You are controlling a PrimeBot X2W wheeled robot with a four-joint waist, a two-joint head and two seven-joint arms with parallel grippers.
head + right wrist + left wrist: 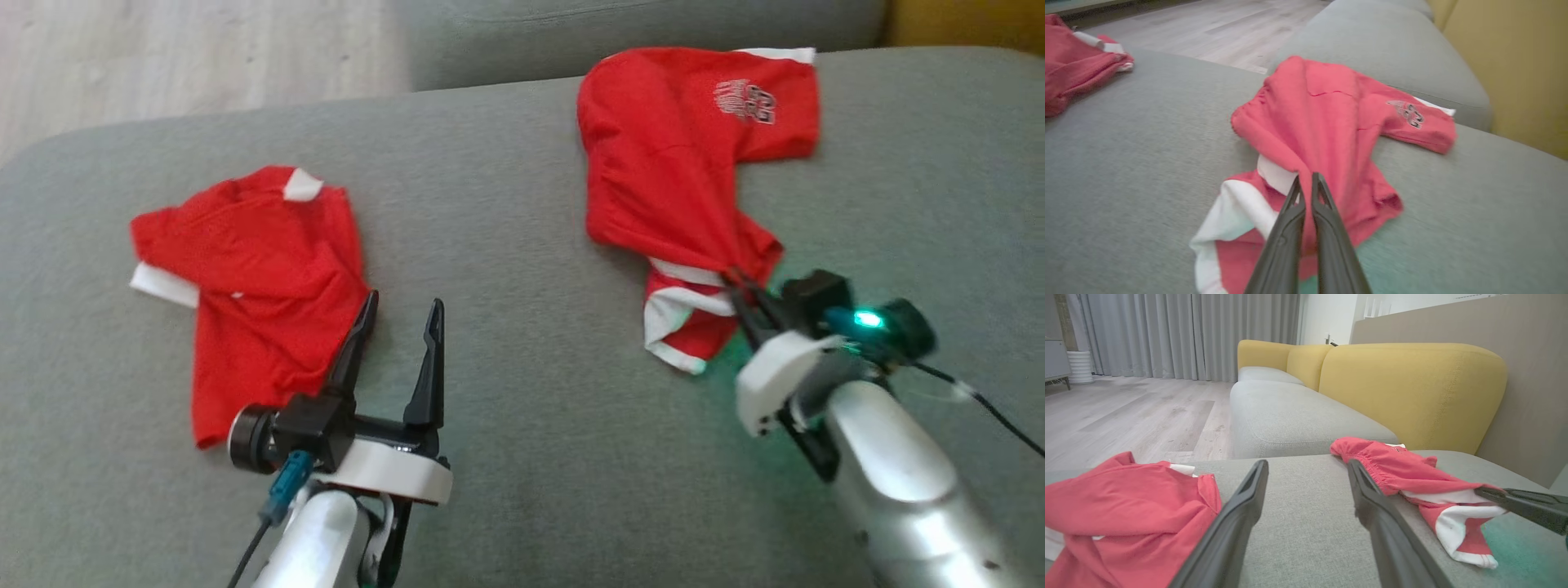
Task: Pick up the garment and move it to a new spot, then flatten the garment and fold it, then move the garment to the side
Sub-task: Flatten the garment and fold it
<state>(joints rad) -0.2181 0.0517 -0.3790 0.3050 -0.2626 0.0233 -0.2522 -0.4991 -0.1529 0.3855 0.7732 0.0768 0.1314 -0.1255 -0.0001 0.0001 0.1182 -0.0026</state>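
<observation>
While your left gripper (404,306) is hovering spread at seven o'clock, your right gripper (735,282) is pinching the near hem of the garment (678,155) at four (pickup step, I judge); the cloth is lying toward one o'clock, needing a clean lift.

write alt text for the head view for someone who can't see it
The right pincer is shut on the lower edge of a crumpled red garment with white trim, which lies on a grey sofa cushion. The left pincer is open and holds nothing, next to a second red garment at the left.
</observation>
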